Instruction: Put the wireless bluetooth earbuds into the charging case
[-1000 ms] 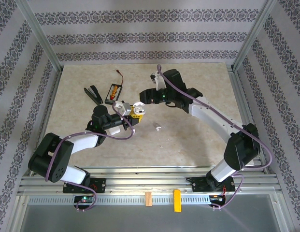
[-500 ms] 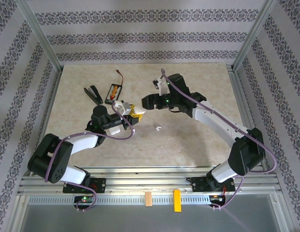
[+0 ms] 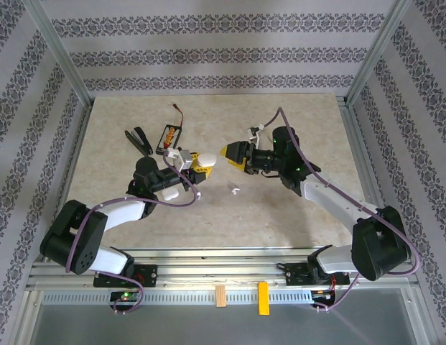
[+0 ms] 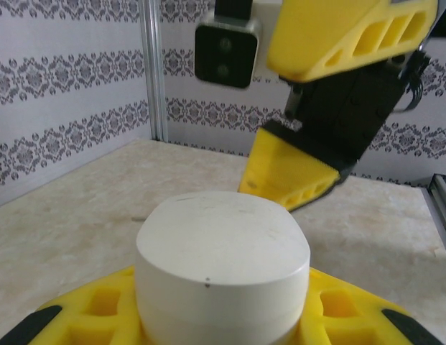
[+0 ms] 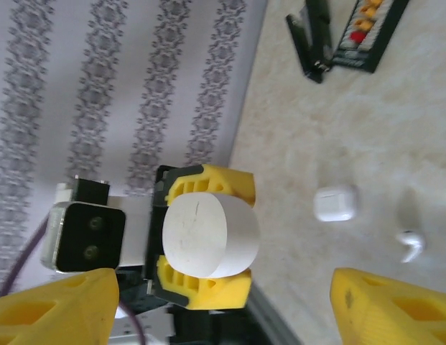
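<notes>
Left fingers (image 5: 208,185) pinching white charging case (image 5: 210,234); right fingers (image 5: 57,305) spread wide facing it; one earbud (image 5: 411,244) lying loose on the bench (image 5: 381,129).

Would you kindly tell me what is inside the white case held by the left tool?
The white case is closed in the left tool, so only its smooth shell shows; its contents are hidden.

Matt white plastic charging case (image 4: 223,266), smooth plastic earbud (image 5: 409,243), matt table (image 3: 280,208)

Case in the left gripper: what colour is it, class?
The case is plain white, clearest in the right wrist view.
</notes>
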